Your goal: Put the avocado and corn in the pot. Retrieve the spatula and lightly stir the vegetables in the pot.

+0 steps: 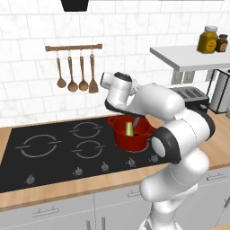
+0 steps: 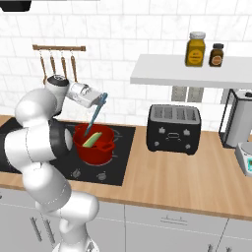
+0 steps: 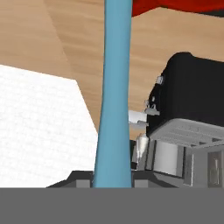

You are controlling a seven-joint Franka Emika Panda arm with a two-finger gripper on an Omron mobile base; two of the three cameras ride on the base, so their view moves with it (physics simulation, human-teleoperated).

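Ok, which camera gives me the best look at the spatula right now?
The right base view: the spatula shows nearly whole, slanting from the gripper down into the pot. The hand view shows its handle close up, running away from the fingers. In the left base view the arm hides it.

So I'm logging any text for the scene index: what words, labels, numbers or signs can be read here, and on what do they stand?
None can be read.
Yellow glass jar on the white shelf: plain label, no lettering.
Small dark brown jar: label blurred.
Black stove knobs: marks too small.
Black toaster: no text.
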